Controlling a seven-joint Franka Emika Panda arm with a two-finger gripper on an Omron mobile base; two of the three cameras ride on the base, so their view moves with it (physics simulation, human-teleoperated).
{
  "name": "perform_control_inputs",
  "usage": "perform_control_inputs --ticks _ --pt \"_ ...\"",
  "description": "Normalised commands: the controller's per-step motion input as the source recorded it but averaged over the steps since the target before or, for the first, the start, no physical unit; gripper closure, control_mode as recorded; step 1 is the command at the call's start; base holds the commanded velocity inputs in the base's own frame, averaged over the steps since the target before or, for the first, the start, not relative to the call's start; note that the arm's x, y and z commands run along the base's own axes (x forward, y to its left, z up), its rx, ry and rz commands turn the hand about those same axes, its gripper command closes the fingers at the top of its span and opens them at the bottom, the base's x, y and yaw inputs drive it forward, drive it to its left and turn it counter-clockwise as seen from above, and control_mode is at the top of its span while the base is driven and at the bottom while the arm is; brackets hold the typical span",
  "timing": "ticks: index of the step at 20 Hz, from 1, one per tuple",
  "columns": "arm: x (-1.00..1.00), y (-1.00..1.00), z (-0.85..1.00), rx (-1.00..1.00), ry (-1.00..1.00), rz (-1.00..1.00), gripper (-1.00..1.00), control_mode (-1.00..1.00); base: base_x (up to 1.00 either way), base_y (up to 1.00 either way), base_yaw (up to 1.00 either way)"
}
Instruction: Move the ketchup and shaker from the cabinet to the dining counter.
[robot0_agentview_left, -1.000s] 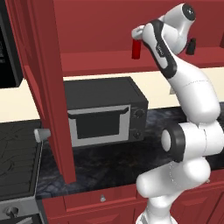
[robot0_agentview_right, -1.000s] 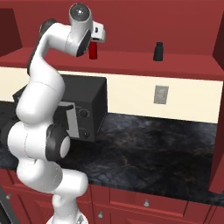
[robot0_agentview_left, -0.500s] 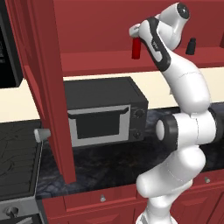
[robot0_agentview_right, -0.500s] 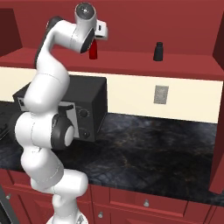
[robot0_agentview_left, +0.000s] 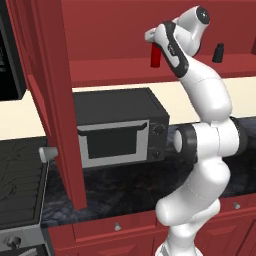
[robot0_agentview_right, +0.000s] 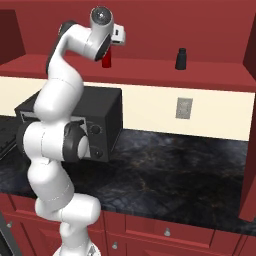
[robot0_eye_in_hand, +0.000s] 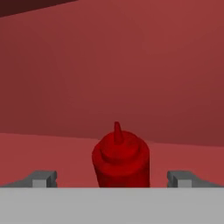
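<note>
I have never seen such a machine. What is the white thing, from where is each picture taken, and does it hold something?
The white thing is a robot arm in a simulated kitchen. Two pictures come from cameras on its base, behind it on the left and the right. The third looks along its gripper, which is open and holds nothing. The red ketchup stands upright between its tips on the cabinet shelf. The dark shaker stands further along that shelf. Below, a microwave sits on a black counter.
</note>
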Motion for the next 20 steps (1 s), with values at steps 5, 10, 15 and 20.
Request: perform_control_inputs --ticks 5,10,15,20 --pt "0.30 0.00 0.00 0.00 0.00 0.00 -1.00 -1.00 0.00 0.00 0.00" --pt "0.26 0.00 0.00 0.00 0.00 0.00 -1.00 -1.00 0.00 0.00 0.00" --pt "0.22 0.00 0.00 0.00 0.00 0.00 1.00 -1.00 0.00 0.00 0.00" --pt "0.07 0.00 -0.01 0.00 -0.01 0.01 1.00 -1.00 0.00 0.00 0.00"
